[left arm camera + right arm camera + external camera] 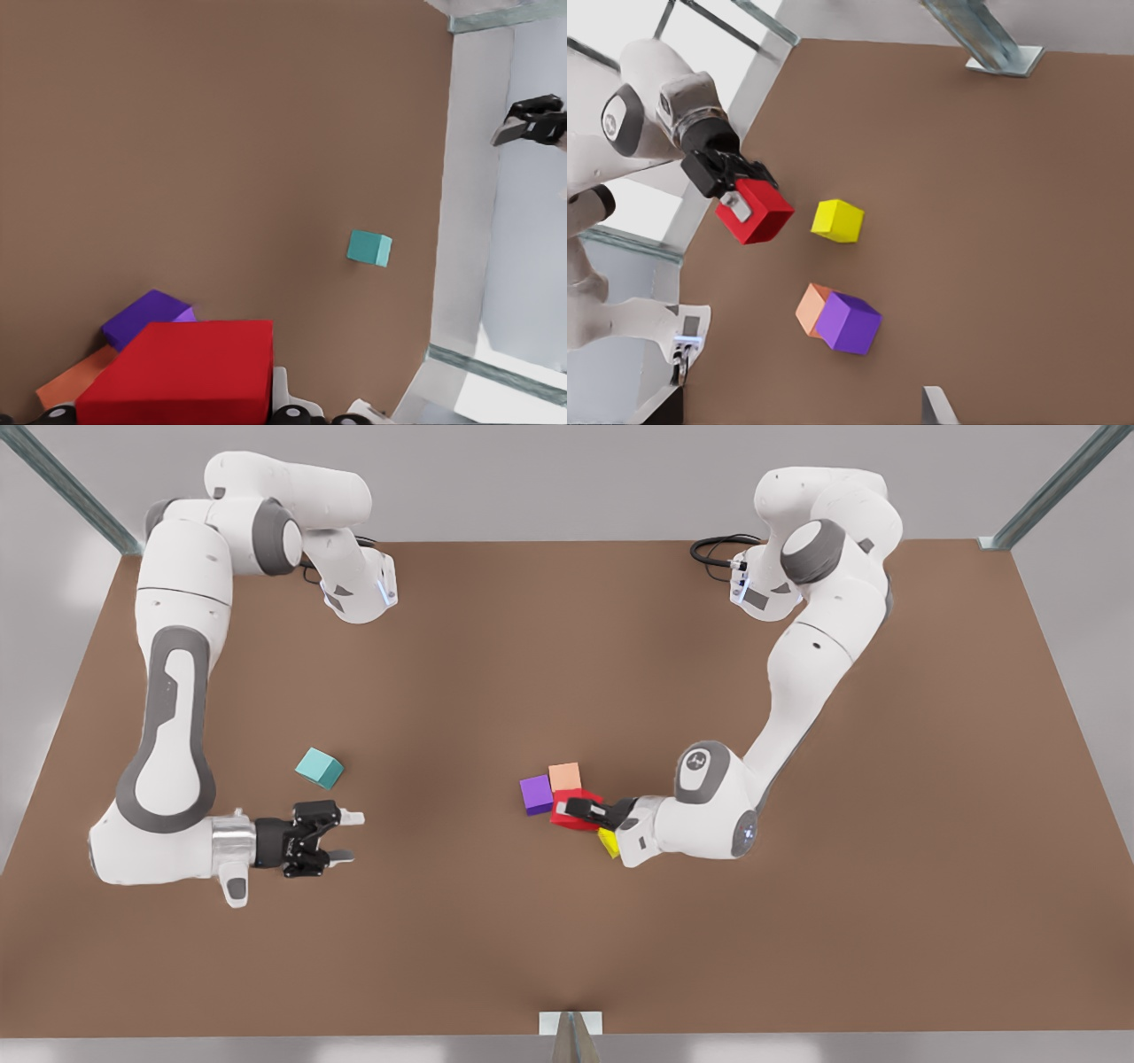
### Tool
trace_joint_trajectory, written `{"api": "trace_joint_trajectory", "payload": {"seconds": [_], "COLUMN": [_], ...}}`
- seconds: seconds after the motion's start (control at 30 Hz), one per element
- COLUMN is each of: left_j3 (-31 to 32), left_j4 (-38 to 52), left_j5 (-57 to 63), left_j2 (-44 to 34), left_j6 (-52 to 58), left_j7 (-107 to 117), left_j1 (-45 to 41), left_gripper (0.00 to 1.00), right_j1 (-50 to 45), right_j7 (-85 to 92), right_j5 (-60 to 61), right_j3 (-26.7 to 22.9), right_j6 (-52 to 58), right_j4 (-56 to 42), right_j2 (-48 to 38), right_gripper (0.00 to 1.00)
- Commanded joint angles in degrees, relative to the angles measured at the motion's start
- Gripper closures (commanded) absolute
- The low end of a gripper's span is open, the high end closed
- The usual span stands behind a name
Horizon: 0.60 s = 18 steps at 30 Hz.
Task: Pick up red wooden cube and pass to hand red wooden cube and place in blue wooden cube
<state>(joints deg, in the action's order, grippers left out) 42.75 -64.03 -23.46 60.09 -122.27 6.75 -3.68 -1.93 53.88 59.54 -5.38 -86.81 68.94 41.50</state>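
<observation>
The small bright red wooden cube (pixel 574 810) is pinched by the left end effector (pixel 588 811), lifted beside the purple cube (pixel 536 794); the right end effector (pixel 347 837) is spread near the teal-blue wooden cube (pixel 319 767) on the brown surface (pixel 567 646)

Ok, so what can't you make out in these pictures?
Front view: the left tool, shut on the red wooden cube, hides most of the yellow cube.
Left wrist view: that red wooden cube covers most of the orange cube.
Right wrist view: the open right tool, waiting at front view's left, is cut by the edge.
</observation>
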Motion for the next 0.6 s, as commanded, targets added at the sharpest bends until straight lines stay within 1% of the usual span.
{"api": "trace_joint_trajectory", "payload": {"seconds": [0.0,0.07,0.13,0.2,0.23,0.37,0.47,0.57], "left_j3": [1.8,1.9,2.1,2.3,2.3,2.2,2.2,2.2], "left_j4": [0.9,0.7,0.7,0.3,0.3,0.2,0.0,0.0], "left_j5": [-10.0,-21.2,-23.4,-25.9,-26.1,-26.1,-26.9,-26.8], "left_j2": [1.8,3.4,3.9,4.5,4.5,4.5,5.2,5.3], "left_j6": [-8.7,-8.2,-8.1,-4.1,-1.7,-1.4,-1.7,-2.0], "left_j7": [18.7,4.5,0.7,-9.0,-11.3,-13.2,-18.7,-19.1], "left_j1": [-0.5,-0.5,-0.5,0.3,0.8,1.0,1.0,1.0], "left_gripper": [0.35,0.35,0.35,0.35,0.35,0.35,0.35,0.35], "right_j1": [0.0,0.0,0.0,-0.4,-0.5,-2.4,-4.0,-4.9], "right_j7": [61.6,64.8,67.4,68.1,68.1,68.2,68.2,68.2], "right_j5": [7.1,10.2,11.7,12.4,12.3,13.2,14.2,14.4], "right_j3": [0.9,2.3,3.7,5.1,5.3,5.3,5.3,5.3], "right_j6": [0.9,3.8,4.9,5.5,5.4,4.4,1.3,-2.4], "right_j4": [0.3,0.5,1.0,2.8,2.9,4.0,4.0,4.8], "right_j2": [0.3,1.8,3.2,3.2,3.2,4.1,5.3,5.7], "right_gripper": [0.00,0.00,0.00,0.00,0.00,0.00,0.00,0.00]}}
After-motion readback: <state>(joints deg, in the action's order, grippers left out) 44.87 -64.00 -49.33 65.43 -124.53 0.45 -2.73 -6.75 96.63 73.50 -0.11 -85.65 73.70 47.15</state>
